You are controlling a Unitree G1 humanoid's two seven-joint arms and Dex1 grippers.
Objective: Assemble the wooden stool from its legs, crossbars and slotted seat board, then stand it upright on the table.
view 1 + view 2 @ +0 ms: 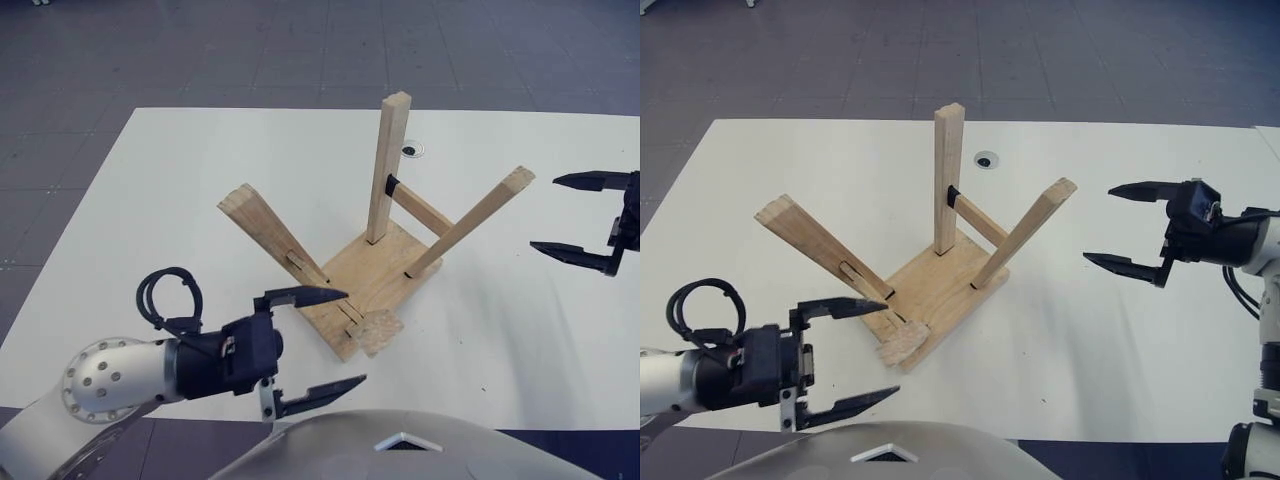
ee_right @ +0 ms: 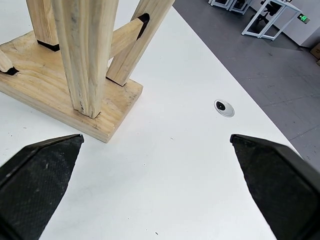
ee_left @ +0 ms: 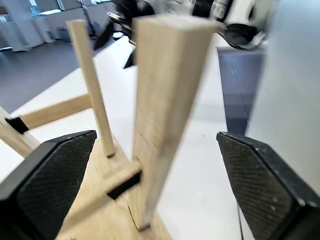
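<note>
Left pincer (image 1: 355, 337): spread wide, near the stool (image 1: 372, 266) I'm building.
Right pincer (image 1: 1098, 224): spread wide.
Stool: legs up, on surface (image 1: 200, 160).

Stool (image 1: 388, 170): pale bare wood, visible grain, matt.
Table (image 1: 180, 200): white, smooth, matt.
Left finger pads (image 3: 55, 175): black, finely cross-hatched texture.
Left arm shell (image 1: 110, 375): silvery metal, slight sheen.
Floor (image 1: 200, 50): grey, matt.

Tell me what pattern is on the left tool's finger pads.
Black, with a fine diamond crosshatch. The pads show best in the left wrist view.
</note>
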